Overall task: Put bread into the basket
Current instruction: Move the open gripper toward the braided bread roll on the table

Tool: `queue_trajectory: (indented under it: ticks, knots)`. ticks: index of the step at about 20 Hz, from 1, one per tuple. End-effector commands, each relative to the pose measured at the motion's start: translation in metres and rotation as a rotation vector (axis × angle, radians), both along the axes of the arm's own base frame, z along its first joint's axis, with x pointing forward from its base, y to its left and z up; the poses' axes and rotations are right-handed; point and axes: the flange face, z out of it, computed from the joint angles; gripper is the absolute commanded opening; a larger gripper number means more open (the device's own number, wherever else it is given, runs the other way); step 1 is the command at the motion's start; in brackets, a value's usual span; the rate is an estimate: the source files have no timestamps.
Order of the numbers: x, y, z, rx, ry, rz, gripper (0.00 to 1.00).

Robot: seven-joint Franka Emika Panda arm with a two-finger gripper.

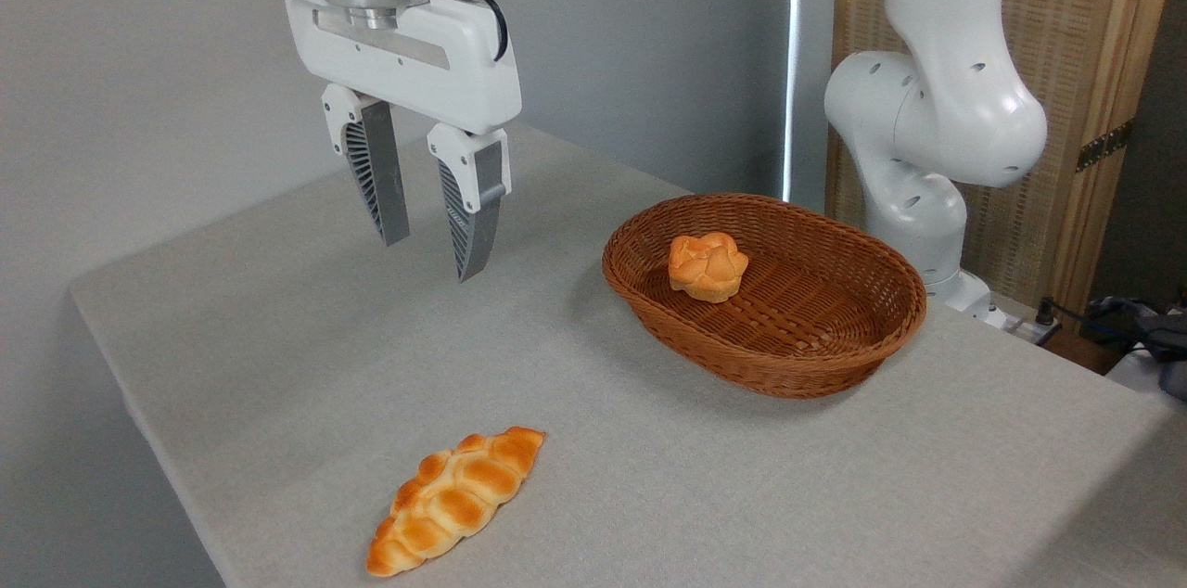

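The bread (454,501), a long braided golden-orange loaf with pointed ends, lies on the grey tabletop near the front edge, slanting from lower left to upper right. The oval reddish-brown wicker basket (839,356) stands to the right of centre, farther back. My gripper (432,256) hangs open well above the table at upper left, fingers pointing down with nothing between them. It is behind and above the loaf and left of the basket.
A small round flower-shaped bun (708,266) sits inside the basket at its left end. The arm's white base (937,134) rises behind the basket at the right. The table's left edge (139,402) and front edge run close to the loaf.
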Motion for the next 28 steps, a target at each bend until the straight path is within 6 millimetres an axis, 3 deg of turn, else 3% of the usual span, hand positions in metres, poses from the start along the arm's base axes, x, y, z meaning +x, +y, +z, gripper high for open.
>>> queue_trajectory:
  ticks: [1,16,21,23,26,28]
  knots:
    - [-0.002,-0.001,-0.013,0.033,0.037,-0.01,1.0]
    - [-0.005,0.008,-0.014,0.037,0.064,-0.004,1.0]
    - [-0.001,0.015,-0.019,0.044,0.052,-0.106,1.0]
    - [0.001,0.021,-0.03,0.046,0.058,-0.109,1.0]
    - [0.001,0.021,-0.07,0.067,0.046,-0.111,1.0]
    - [0.002,0.022,-0.086,0.066,0.012,-0.099,1.0]
